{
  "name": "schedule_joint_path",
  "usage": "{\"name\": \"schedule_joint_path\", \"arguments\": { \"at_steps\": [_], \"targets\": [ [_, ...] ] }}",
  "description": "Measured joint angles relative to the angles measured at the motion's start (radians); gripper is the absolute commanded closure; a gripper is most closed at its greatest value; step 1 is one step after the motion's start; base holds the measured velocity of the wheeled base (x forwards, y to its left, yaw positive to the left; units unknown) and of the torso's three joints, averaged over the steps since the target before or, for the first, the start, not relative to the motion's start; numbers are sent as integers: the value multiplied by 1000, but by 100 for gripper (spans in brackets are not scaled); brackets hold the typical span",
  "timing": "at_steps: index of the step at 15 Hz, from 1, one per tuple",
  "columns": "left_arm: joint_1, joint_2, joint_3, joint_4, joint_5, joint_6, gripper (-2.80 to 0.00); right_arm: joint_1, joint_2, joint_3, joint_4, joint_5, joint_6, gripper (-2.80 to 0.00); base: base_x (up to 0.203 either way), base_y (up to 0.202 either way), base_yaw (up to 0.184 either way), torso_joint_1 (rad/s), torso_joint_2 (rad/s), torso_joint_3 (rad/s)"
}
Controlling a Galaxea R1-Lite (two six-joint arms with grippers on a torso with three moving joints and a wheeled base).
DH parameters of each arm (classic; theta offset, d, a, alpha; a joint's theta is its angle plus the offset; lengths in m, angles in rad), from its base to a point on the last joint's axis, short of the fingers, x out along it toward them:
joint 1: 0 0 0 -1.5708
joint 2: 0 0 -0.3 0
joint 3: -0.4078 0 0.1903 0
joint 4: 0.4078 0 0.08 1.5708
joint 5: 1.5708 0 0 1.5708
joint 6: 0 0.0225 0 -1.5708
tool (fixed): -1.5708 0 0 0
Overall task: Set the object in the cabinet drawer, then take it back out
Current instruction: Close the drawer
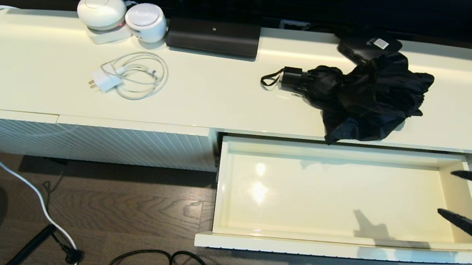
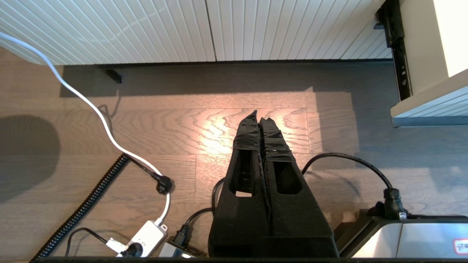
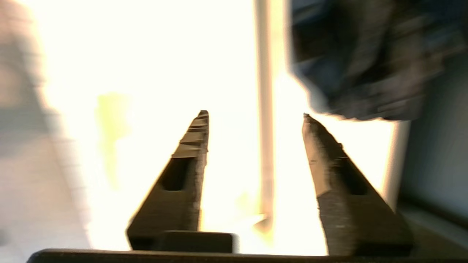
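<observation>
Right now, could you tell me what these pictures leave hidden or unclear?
- Umbrella, head view: its rumpled fabric hides the shaft; right wrist view shows only a blur.
- Drawer, head view: the front is seen only from above, hiding any handle.
- Flat black box, head view: partly under the umbrella, label too small.
- Right gripper, head view: cut off by the edge.

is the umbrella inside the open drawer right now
No, the umbrella lies on the cabinet top behind the open drawer, whose inside holds nothing.

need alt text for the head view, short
A black folding umbrella lies on a cream cabinet top, fabric overhanging the open, empty drawer below. The right gripper, fingers open, hovers at the drawer's right end; a white charger cable lies further left.
</observation>
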Motion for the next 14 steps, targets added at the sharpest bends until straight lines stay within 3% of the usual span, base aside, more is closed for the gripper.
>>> {"name": "schedule_joint_path", "arguments": {
  "at_steps": [4, 9, 14],
  "targets": [
    [0, 0, 0, 0, 0, 0, 0, 30, -6, 38, 128, 0, 133, 0, 0, 0, 0, 0, 0, 0],
    [0, 0, 0, 0, 0, 0, 0, 117, 84, 80, 145, 5, 250, 0, 0, 0, 0, 0, 0, 0],
    [1, 0, 0, 0, 0, 0, 0, 238, 197, 76, 135, 4, 286, 0, 0, 0, 0, 0, 0, 0]
  ]
}}
